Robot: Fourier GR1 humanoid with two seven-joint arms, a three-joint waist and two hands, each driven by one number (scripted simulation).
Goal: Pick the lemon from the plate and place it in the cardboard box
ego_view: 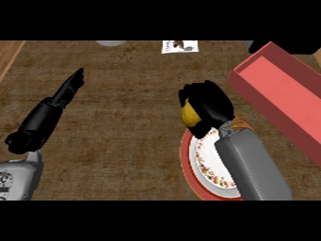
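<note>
Nearest in the head view, two grey forearms are seen rising from the lower edge. The right hand [206,108] is curled round the lemon [188,114], held just past the far rim of the plate [206,165] on the desk [128,117]. The left hand [55,106] is kept open at the left, fingers straight. The red box [288,96] is set to the right.
</note>
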